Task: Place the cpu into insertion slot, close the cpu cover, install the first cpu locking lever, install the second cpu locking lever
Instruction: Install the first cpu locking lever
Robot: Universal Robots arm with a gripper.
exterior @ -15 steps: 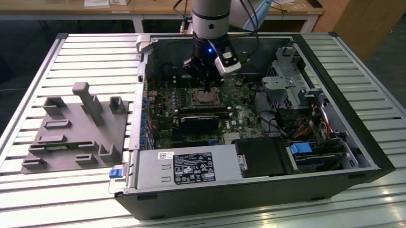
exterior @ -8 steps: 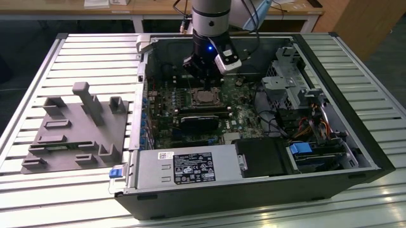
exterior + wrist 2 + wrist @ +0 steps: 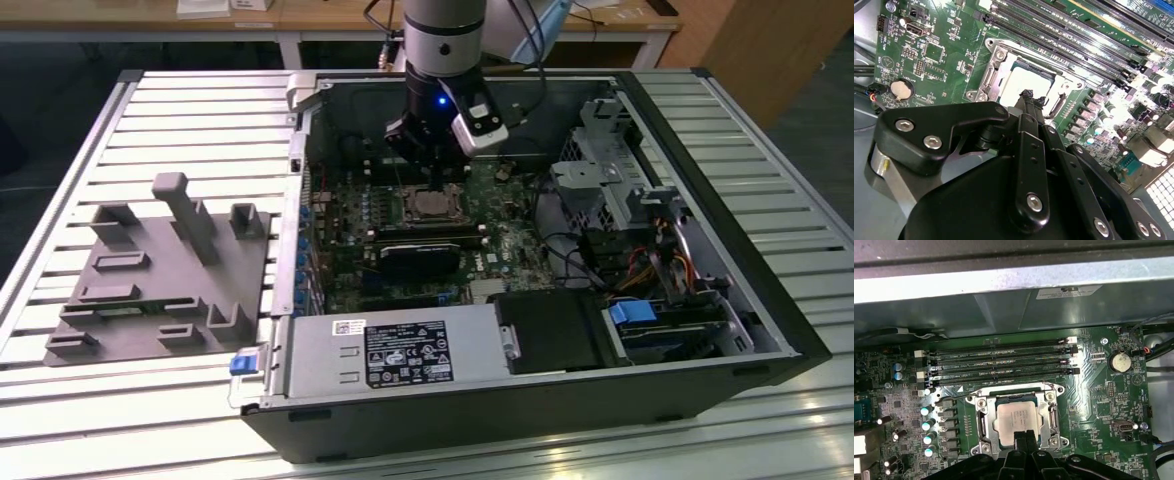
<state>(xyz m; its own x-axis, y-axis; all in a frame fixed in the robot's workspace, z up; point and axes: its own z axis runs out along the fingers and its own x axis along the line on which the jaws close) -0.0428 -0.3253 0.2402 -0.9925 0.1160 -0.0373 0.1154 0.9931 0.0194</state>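
First wrist view: the cpu point(image 3: 1018, 419) is sitting in the insertion slot point(image 3: 985, 446), with the claw pinched narrow right over it.
The gripper point(image 3: 1025, 436) has both fingers pressed together with nothing between them, and in both wrist views the tips sit over one edge of the chip. The cpu cover point(image 3: 1016, 396) looks to be lying flat around it, the pale metal top showing through its window. Long black memory slots point(image 3: 999, 357) run just beside the socket on the green board point(image 3: 1104, 405). In the exterior view the arm hangs down into the open computer case point(image 3: 747, 330).
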